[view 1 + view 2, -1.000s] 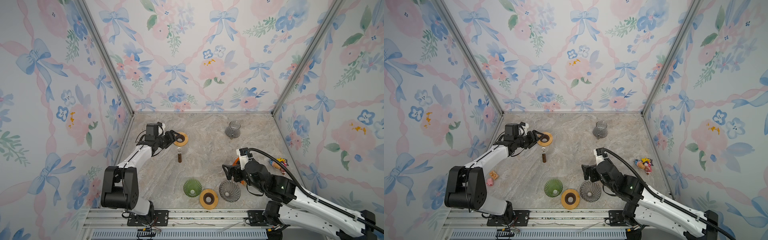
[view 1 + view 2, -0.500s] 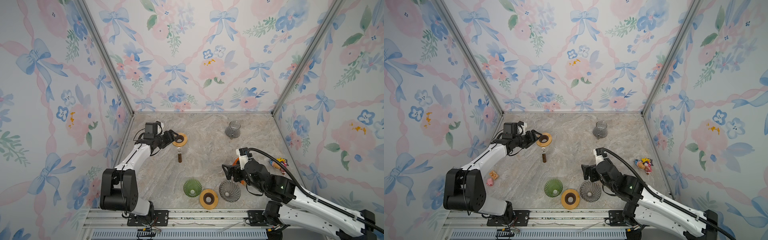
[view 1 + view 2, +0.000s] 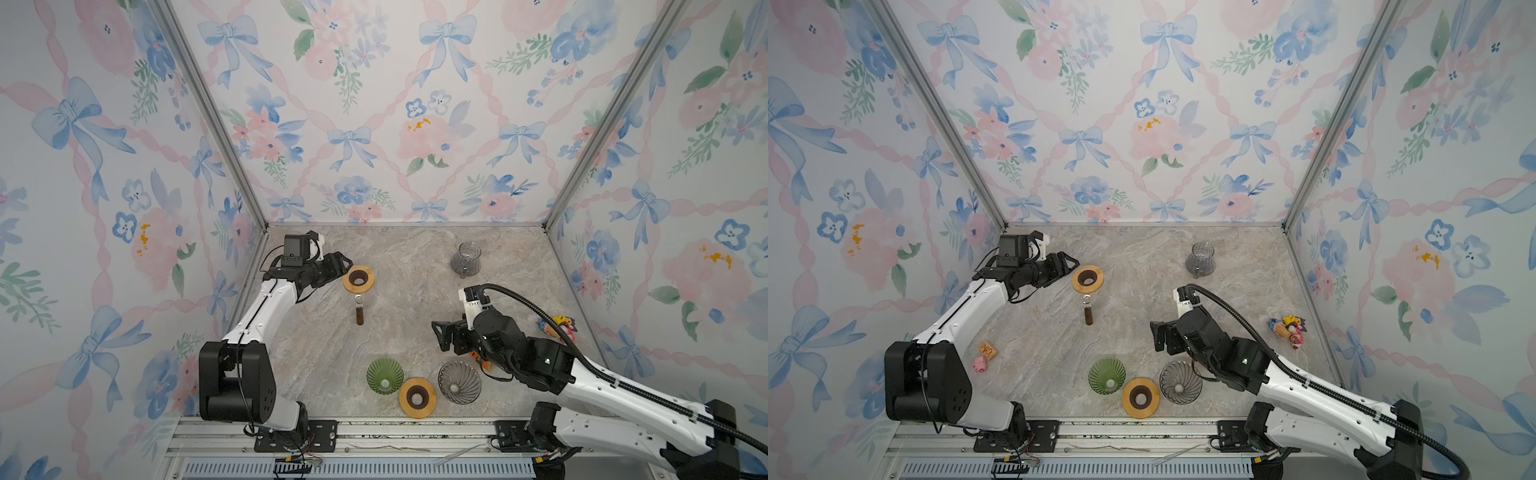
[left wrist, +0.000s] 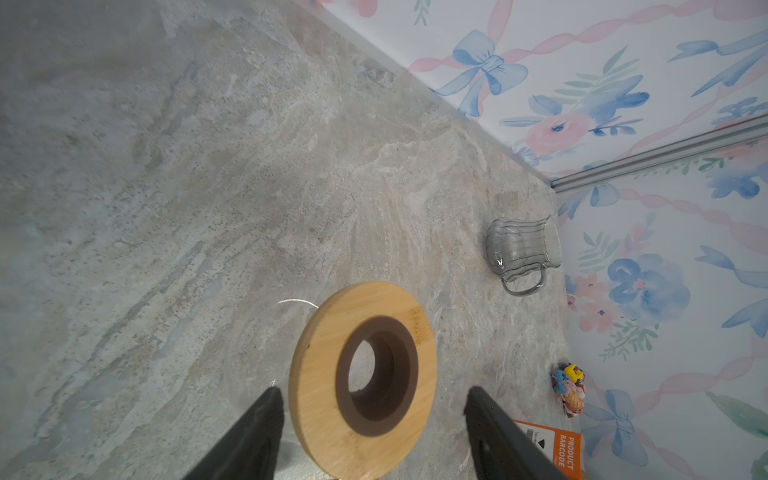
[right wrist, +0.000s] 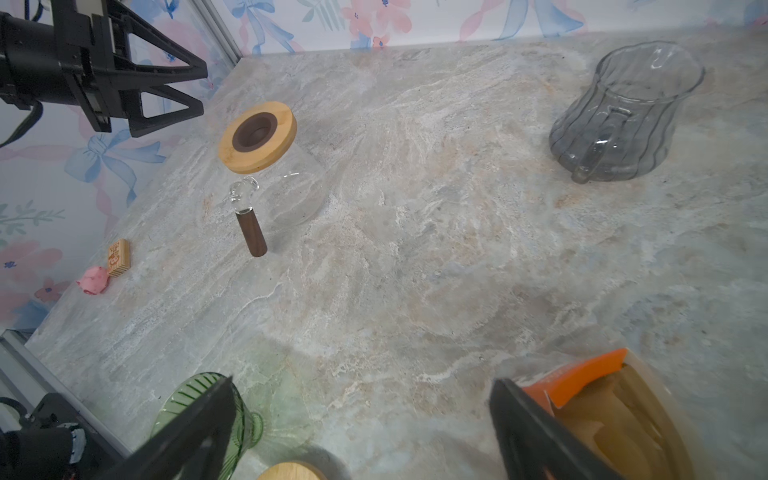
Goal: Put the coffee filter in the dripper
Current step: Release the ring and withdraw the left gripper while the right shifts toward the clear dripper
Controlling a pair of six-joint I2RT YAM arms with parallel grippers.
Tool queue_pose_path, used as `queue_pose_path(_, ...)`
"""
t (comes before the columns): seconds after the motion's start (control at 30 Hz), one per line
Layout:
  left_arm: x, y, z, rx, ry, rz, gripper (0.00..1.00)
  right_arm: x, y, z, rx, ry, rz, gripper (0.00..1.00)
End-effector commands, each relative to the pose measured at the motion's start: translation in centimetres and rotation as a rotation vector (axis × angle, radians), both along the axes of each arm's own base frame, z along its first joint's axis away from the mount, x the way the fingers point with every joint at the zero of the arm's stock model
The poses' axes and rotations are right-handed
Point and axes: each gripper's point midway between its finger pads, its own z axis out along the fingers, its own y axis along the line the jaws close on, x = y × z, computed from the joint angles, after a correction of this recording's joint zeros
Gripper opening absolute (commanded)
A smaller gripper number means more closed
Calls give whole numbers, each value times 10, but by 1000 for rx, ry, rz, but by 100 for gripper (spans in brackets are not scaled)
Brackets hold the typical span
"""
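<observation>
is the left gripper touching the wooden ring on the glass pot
Apart. The right wrist view shows the left gripper short of the wooden ring, with a gap.

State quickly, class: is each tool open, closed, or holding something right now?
Left tool: open, holding nothing, near the wooden ring.
Right tool: open, holding nothing.

A staged robot test booth: floral wallpaper panels (image 3: 374, 124) on aluminium posts (image 3: 210, 112) enclose a stone-look counter (image 3: 407, 316), with robot arms (image 3: 266, 307) bolted to its front rail (image 3: 395, 432).
</observation>
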Motion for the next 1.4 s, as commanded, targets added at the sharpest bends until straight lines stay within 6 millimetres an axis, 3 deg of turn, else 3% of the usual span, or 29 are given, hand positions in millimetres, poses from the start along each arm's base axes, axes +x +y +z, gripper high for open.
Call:
queue_pose_path(0.0, 1, 4, 6, 79, -16, -50, 69, 4, 23, 19, 68, -2, 21, 99)
queue_pose_path(0.17, 4, 6, -8, 138, 2, -93, 65, 7, 32, 18, 82, 6, 25, 99)
queue_pose_path(0.57, -3, -5, -41, 258, 28, -177, 64, 1, 22, 5, 66, 21, 22, 99)
queue_pose_path(1.37, -6, -5, -71, 377, 112, -152, 58, -7, 21, 5, 50, 17, 35, 99)
